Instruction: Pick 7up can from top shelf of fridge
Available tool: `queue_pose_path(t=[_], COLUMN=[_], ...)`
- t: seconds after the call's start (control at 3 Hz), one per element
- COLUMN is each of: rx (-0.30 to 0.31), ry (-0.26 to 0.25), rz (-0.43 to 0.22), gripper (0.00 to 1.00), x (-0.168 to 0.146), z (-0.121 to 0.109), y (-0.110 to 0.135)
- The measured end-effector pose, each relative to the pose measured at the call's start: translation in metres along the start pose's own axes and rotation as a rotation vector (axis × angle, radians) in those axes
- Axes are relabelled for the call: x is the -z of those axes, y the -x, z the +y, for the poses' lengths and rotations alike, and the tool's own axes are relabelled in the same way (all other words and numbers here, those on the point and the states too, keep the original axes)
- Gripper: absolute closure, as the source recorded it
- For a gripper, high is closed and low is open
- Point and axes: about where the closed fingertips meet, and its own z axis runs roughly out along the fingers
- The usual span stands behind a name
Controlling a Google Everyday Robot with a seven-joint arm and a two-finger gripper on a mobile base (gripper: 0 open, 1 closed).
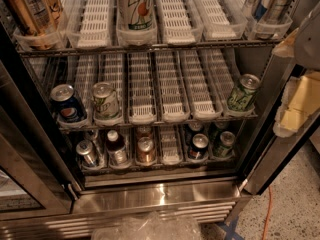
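7up can (pixel 135 6) on top shelf (pixel 150 48), lid cropped, gripper (pixel 307 39) at right edge (grip unclear)

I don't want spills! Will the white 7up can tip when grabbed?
The white metal 7up can stands upright in a slotted white plastic lane, so a high push might tip it. Its smooth side probably slips. The gripper is in view at the right edge.

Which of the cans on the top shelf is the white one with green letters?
The 7up can near the middle; bronze cans stand left, blue cans right. The gripper is at the right edge.
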Motion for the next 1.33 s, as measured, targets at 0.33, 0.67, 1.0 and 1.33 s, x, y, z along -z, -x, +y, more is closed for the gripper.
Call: queue_pose_path(t=[0.33, 0.67, 1.0, 1.33], rx=[0.015, 0.015, 0.015, 0.011], ry=[-0.003, -0.003, 0.005, 0.046], rz=[-0.041, -0.044, -0.063, -0.175], gripper=[0.00, 0.00, 0.00, 0.00], x=[0.002, 0.003, 0.003, -0.004], z=[0.000, 0.000, -0.001, -0.014], y=[0.009, 0.010, 0.011, -0.012])
